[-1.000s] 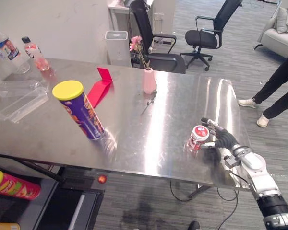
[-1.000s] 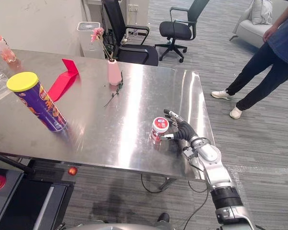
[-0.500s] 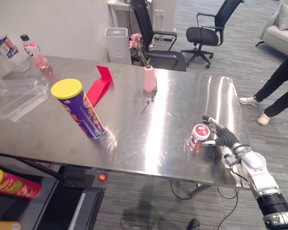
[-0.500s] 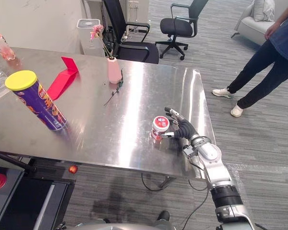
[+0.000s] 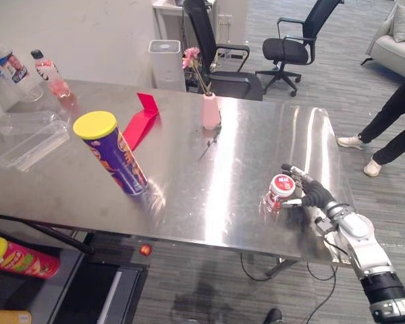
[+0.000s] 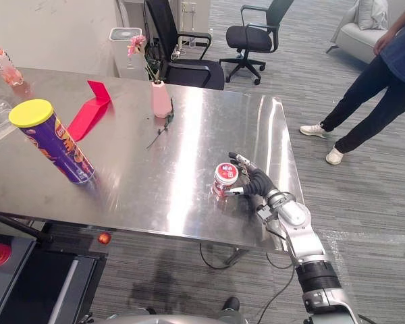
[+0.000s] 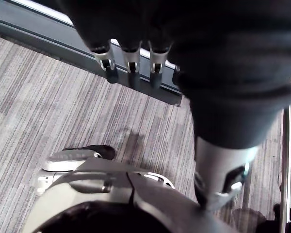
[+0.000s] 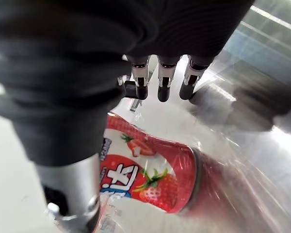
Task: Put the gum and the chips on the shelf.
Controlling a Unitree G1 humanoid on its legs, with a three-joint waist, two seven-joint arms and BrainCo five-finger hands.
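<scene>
readable text, the Chinese character 达, on the gum jar (image 8: 150, 174) label

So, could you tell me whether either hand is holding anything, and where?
Nothing is held yet: the right hand is open beside the gum tub on the table; the left hand is empty.

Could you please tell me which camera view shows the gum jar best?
The right wrist view: the gum jar sits close up, its strawberry label plain, between the right robot hand's straight fingers and thumb. Both eye views show it small, near the table's right front edge. The left wrist view faces the floor.
</scene>
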